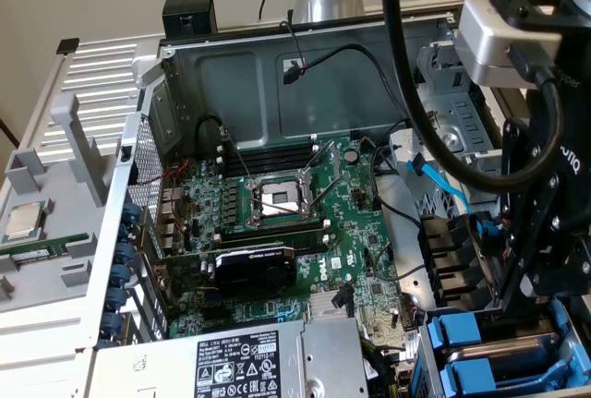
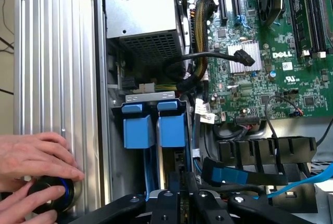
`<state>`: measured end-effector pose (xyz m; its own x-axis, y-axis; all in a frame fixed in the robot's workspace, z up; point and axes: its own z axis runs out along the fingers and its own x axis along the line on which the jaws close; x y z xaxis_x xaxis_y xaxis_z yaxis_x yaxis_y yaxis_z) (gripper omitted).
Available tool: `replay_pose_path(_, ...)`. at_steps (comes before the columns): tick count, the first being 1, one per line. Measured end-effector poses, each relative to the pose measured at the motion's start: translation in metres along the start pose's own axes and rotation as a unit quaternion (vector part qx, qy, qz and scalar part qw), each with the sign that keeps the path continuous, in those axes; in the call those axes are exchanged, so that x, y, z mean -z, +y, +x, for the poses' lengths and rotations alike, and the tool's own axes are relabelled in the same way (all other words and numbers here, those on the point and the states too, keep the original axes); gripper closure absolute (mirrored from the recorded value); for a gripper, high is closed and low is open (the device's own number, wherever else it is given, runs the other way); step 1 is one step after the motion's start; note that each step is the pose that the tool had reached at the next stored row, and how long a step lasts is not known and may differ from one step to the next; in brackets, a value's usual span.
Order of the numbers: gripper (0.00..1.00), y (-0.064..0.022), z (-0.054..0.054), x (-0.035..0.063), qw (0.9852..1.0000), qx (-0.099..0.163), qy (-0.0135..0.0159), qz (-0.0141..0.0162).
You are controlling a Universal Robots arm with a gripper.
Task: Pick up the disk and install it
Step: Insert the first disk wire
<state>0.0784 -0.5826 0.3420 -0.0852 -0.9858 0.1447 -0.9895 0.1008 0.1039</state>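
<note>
The disk [image 2: 171,125] stands edge-on in the drive bay of the open computer case, its blue carrier frame facing up. A thin dark edge of it runs back to my gripper [image 2: 181,195], whose black fingers stand close together on it. A second blue carrier [image 2: 138,125] sits in the slot beside it. In the exterior view my gripper [image 1: 517,301] hangs over the bay at the right, just above the disk's blue carrier [image 1: 457,331].
A person's hands [image 2: 36,161] rest on a black round knob [image 2: 49,198] outside the case wall. The black cable holder [image 2: 265,148] and a blue cable [image 2: 229,174] lie next to the bay. The motherboard [image 1: 305,232], grey labelled box [image 1: 240,366] and processor chip [image 1: 26,221] lie further off.
</note>
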Motion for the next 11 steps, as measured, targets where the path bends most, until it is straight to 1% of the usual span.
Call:
replay_pose_path(5,0.84,0.0001,-0.0002,-0.0001,1.0000,-0.002,-0.0007,-0.0003)
replay_pose_path(11,0.84,-0.0001,-0.0002,-0.0007,1.0000,-0.003,-0.0008,-0.0004)
